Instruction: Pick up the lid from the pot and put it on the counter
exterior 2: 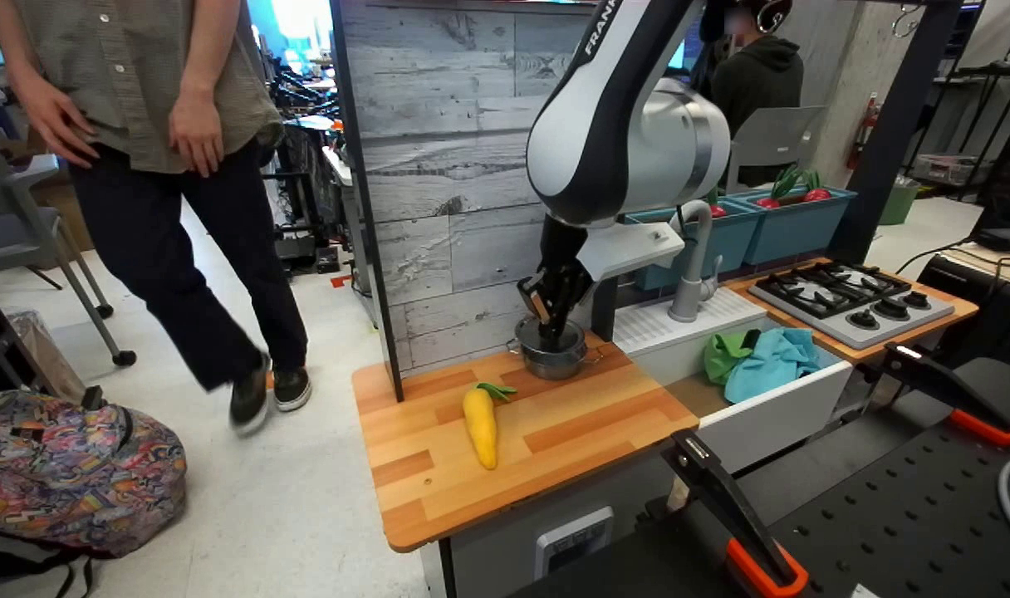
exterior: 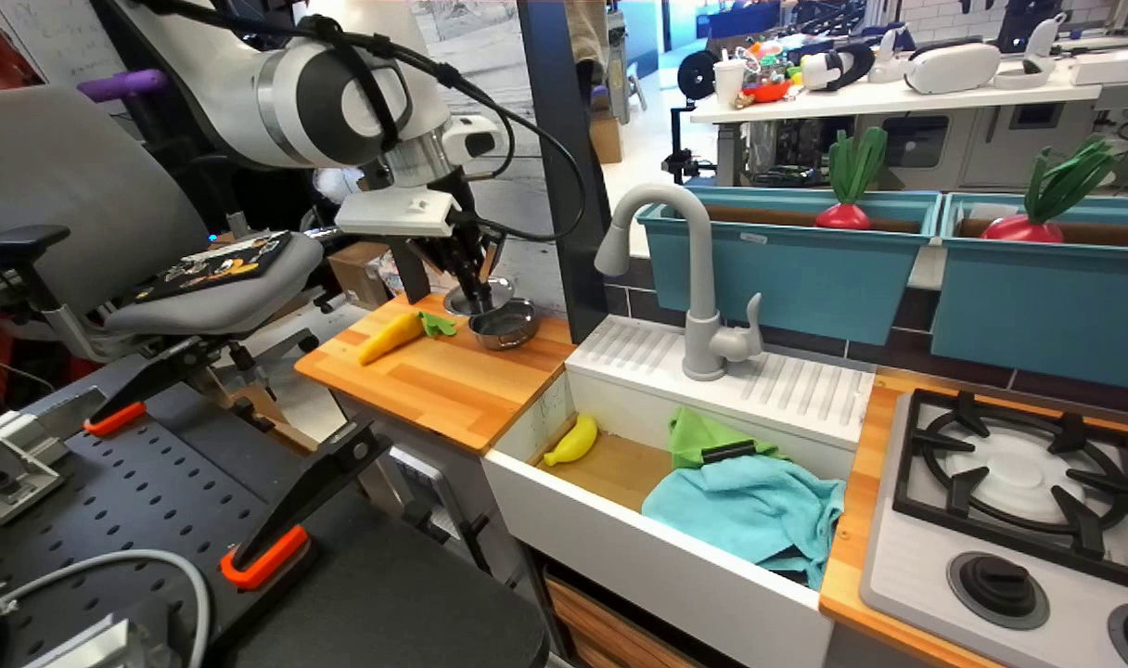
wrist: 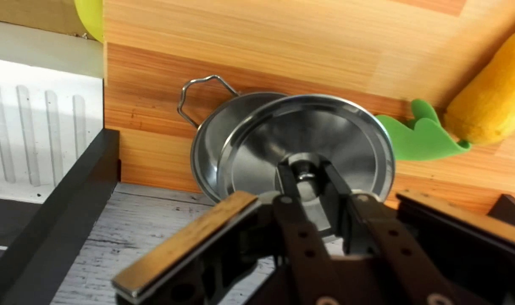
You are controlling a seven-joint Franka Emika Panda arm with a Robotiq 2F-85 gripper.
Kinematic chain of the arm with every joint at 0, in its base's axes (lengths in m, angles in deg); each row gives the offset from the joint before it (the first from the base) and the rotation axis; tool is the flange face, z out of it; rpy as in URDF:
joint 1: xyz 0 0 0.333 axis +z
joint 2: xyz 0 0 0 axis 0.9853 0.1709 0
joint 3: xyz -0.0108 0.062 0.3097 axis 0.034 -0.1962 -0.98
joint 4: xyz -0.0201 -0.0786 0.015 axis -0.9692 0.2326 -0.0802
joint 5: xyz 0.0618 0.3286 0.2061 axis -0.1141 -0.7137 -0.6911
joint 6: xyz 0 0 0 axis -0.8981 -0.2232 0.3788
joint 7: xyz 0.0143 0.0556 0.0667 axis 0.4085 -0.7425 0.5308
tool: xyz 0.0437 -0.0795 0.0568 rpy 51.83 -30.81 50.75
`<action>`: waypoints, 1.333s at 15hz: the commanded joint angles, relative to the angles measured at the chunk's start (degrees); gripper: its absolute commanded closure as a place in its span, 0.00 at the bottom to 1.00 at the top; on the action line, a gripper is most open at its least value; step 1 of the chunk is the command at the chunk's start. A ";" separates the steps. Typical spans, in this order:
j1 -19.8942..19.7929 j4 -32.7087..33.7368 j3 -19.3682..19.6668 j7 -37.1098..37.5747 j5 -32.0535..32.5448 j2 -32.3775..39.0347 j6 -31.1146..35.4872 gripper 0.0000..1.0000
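Wrist view: the robot hand (wrist: 307, 174) has its two black fingers (wrist: 288, 181) squeezed on the little knob (wrist: 306, 177) of the round, shiny lid (wrist: 308, 131). The lid is over one side of the pot (wrist: 217, 135), off its middle. The pot peeks out at the lid's nine o'clock, with a bent wire handle (wrist: 182, 99) at ten. I cannot tell if the lid touches the pot's rim.

In an exterior view, the grey tap (exterior: 701, 315) is at the pot's three o'clock, and I see the lid at the pot's eleven. The white sink (exterior: 675, 580) is at four o'clock, right beside the wooden counter (exterior: 471, 380). A yellow banana (exterior: 575, 440) lies in it at ten o'clock, with a green cloth (exterior: 698, 431) at one and a blue cloth (exterior: 749, 506) at four.

In an exterior view, the pot stands at one o'clock on the wooden counter, with the grey plank wall (exterior 2: 438, 191) behind it. A yellow carrot (exterior 2: 481, 428) with green leaves (exterior 2: 496, 389) lies near the pot, between seven and eight. A person (exterior 2: 139, 91) stands well apart, at ten.
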 commanded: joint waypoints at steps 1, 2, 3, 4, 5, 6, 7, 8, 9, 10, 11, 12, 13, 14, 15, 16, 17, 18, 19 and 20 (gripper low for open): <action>0.59 -5.88 -0.07 -1.66 1.43 -4.21 0.52 0.95; 0.99 -6.54 0.02 -2.40 2.16 -4.25 0.71 0.95; 1.71 -7.28 0.42 -2.74 3.03 -4.07 1.14 0.95; 2.35 -7.96 0.67 -3.03 3.73 -3.86 1.39 0.95; 3.09 -8.59 1.00 -3.30 4.68 -3.52 1.63 0.95; 3.81 -9.09 1.27 -3.53 5.69 -3.10 1.94 0.95; 4.62 -9.61 1.61 -3.48 6.56 -2.89 2.09 0.95; 5.38 -9.80 2.01 -3.49 7.51 -2.47 1.98 0.95; 6.01 -9.93 2.24 -3.46 8.24 -2.08 1.76 0.95; 6.57 -9.77 2.54 -3.50 8.91 -1.52 1.59 0.95; 7.13 -9.59 2.84 -3.35 9.44 -1.08 1.57 0.95; 7.74 -9.00 3.33 -3.16 9.80 -0.31 1.64 0.95; 8.19 -8.51 3.54 -3.20 10.08 0.26 1.11 0.95; 8.53 -7.88 3.86 -3.18 10.33 0.98 1.14 0.95; 8.78 -7.10 4.00 -3.20 10.37 1.71 0.65 0.95; 8.70 -6.40 3.91 -3.58 10.35 2.31 -0.05 0.95; 8.79 -5.51 4.02 -3.69 10.31 3.14 -0.03 0.95; 8.82 -4.94 4.08 -3.81 10.25 3.61 -0.17 0.95; 8.65 -4.25 4.04 -4.09 10.25 4.23 -0.20 0.95; 8.75 -3.73 4.17 -4.04 10.23 4.65 -0.09 0.95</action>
